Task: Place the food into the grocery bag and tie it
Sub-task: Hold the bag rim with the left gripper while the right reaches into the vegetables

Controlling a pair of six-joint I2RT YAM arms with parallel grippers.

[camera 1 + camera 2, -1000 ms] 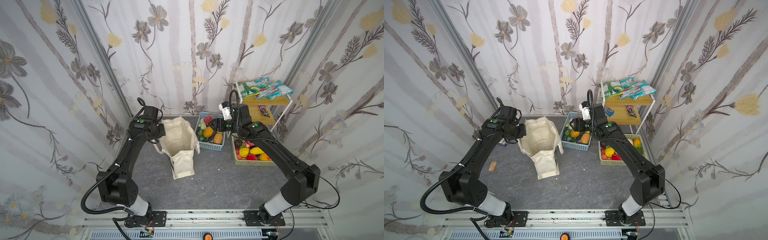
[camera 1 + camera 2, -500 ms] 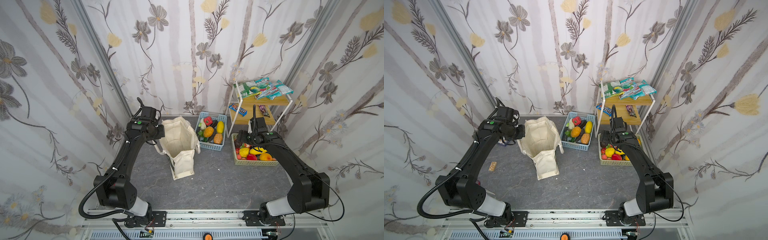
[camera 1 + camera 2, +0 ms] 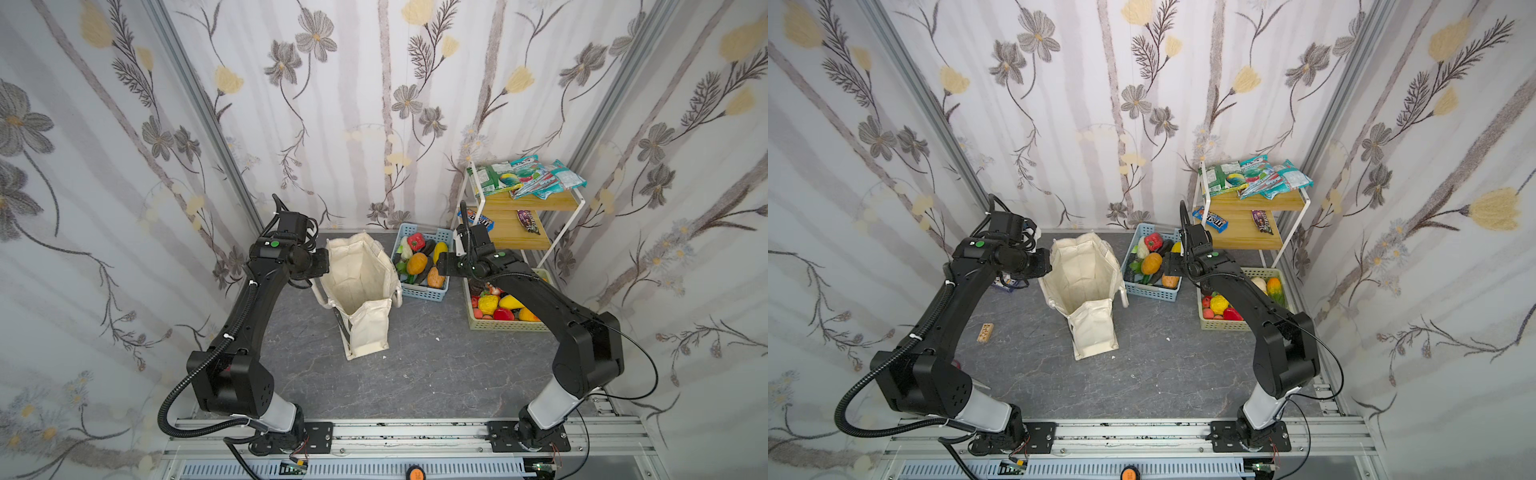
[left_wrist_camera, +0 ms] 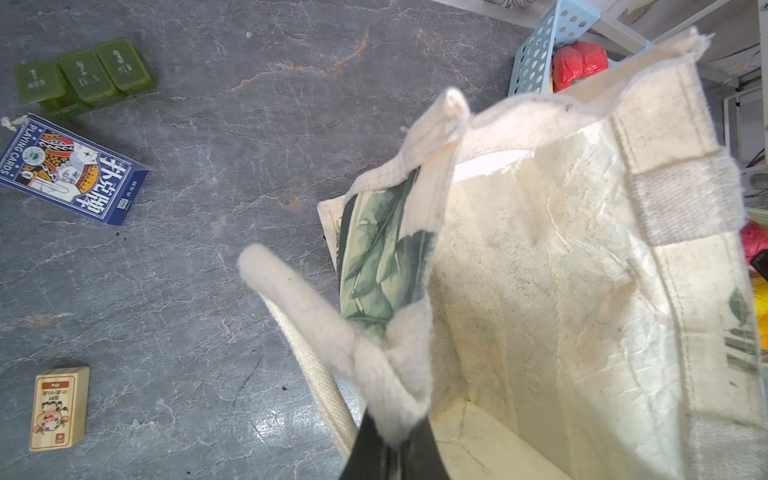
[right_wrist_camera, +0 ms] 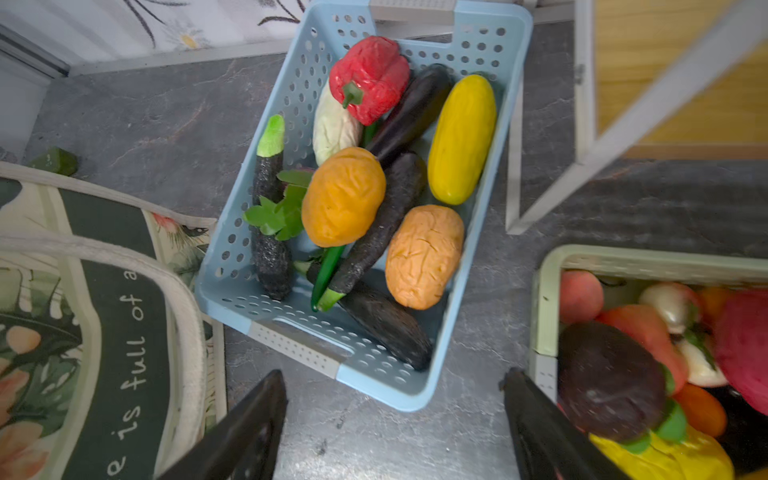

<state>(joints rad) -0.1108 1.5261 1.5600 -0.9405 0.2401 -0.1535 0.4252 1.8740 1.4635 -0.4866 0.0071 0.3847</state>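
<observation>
Now: left claw (image 4: 390,453) clenched on bag (image 3: 361,286) rim, holding mouth wide; bag sits on worktop (image 3: 415,353), no food seen inside. Right claw (image 5: 392,382) spread, empty, above near end of blue basket (image 5: 224,266). Further in, orange vegetable (image 5: 343,195) lies topmost: descend straight, grip across short width, lift clear of rim.

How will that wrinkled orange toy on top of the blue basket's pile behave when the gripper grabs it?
The orange toy has dented, wrinkled skin, so it is probably hollow, light and slightly squashy. It is rounded and perched on a dark long vegetable in the blue basket, so a nudge may roll it off. Its matte skin likely grips well.
</observation>
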